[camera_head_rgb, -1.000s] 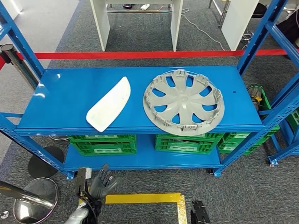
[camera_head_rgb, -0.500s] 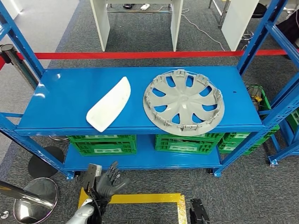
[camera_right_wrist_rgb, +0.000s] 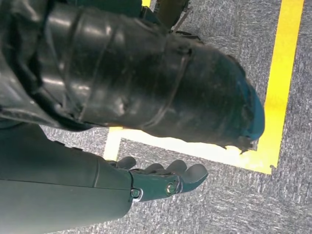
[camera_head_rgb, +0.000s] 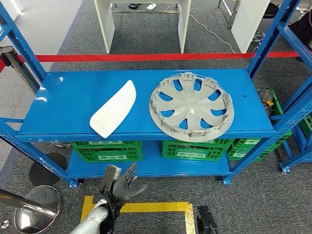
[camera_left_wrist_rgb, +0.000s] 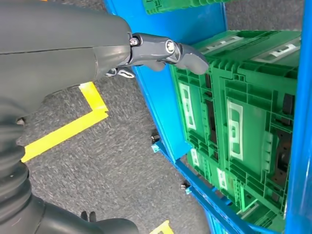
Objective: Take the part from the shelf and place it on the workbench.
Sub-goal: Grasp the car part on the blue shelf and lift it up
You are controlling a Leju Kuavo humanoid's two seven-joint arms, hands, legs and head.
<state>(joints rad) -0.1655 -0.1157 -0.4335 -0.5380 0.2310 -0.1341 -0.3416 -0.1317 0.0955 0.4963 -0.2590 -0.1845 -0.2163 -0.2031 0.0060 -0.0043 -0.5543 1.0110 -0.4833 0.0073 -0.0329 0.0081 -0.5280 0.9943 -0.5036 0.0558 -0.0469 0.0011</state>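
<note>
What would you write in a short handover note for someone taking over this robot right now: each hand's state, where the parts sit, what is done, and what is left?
Left hand: holds nothing, fingers apart, raised in front of the lower shelf, below the level of the top shelf.
Right hand: hangs low over the carpet by the yellow floor tape, holding nothing.
Parts: the white curved part and the grey wheel cover both lie on the top shelf, apart from each other, untouched.
Done: nothing picked up yet.
Left: reach a part, grip it, lift it off and set it on the workbench.
</note>
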